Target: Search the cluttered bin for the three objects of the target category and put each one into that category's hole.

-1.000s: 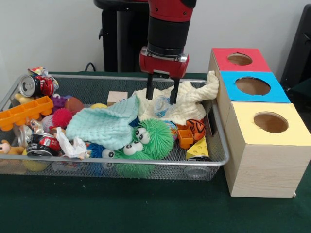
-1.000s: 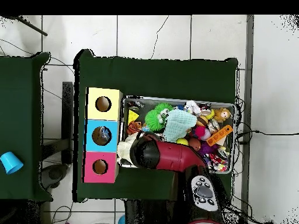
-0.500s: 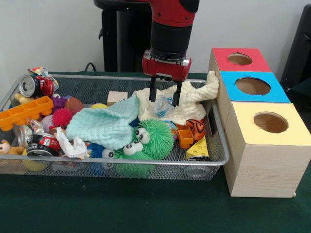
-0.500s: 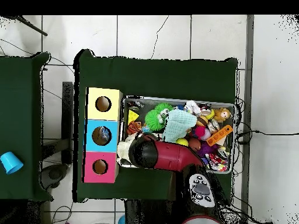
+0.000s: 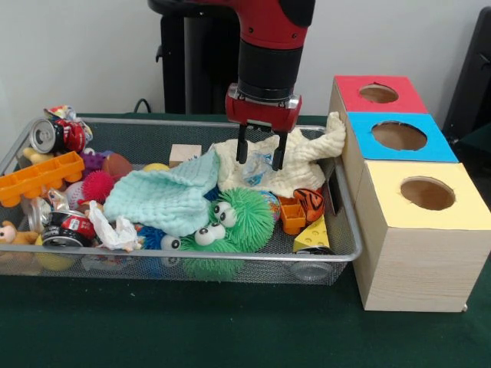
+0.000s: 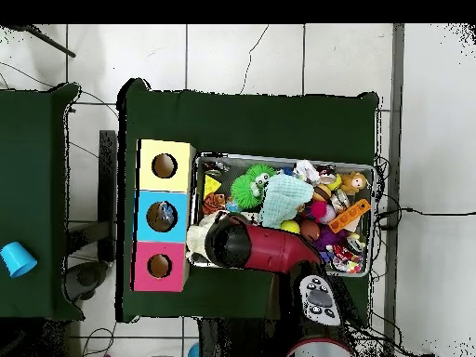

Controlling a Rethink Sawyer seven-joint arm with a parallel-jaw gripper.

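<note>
A plain white wall (image 5: 92, 46) rises behind the dark green cloth-covered tabletop (image 5: 192, 330); the floor (image 6: 242, 56) is pale square tiles.

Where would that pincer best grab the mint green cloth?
Probably from straight above, on the raised fold along the mint green cloth near its upper right edge: it lies draped and soft over other toys, so a bunched ridge gives something to pinch.

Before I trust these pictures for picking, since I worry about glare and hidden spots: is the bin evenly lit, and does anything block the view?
Front view: even, soft light, no strong glare on the wire bin; the gripper, fingers apart, shows clearly over the cream cloth. Overhead view: the red arm hides the gripper and the bin's near corner.
</note>
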